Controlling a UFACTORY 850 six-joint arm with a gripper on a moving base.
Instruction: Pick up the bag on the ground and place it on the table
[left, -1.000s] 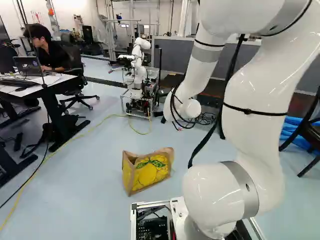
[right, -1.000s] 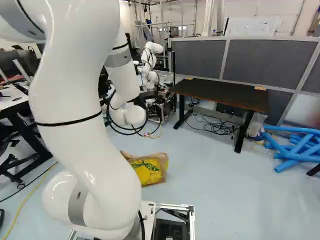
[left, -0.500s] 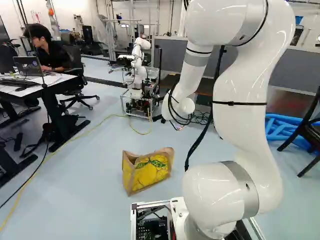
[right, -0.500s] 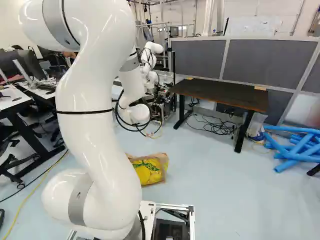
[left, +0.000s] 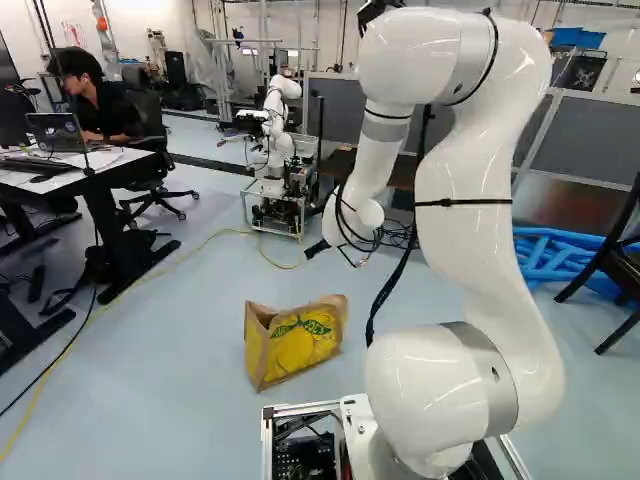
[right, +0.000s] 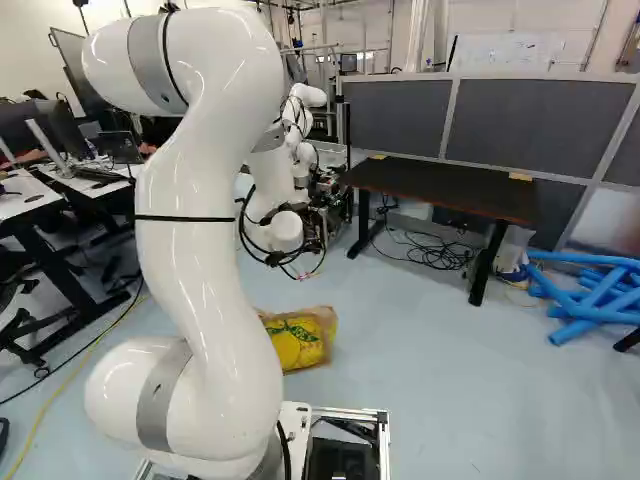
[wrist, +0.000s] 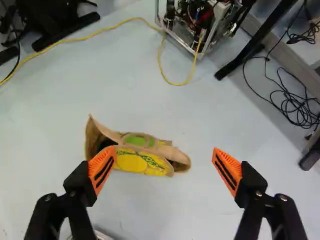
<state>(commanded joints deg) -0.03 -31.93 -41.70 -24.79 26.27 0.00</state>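
blue tubes (right: 576, 330): piled on floor (right: 450, 370)
yellow cable (wrist: 176, 83): loops across floor
laptop (left: 57, 132): on worktop (left: 70, 172)
black chair (left: 607, 262): near tubes

Print visible, none legible

On the bag (wrist: 136, 162): green lettering on yellow side, can't be read. On the whiteboard (right: 508, 52), well beyond and right of the bag in right base view: faint marks, unreadable. On the wall sheet (left: 74, 34), far beyond and left of the bag in left base view: red marks, too small.
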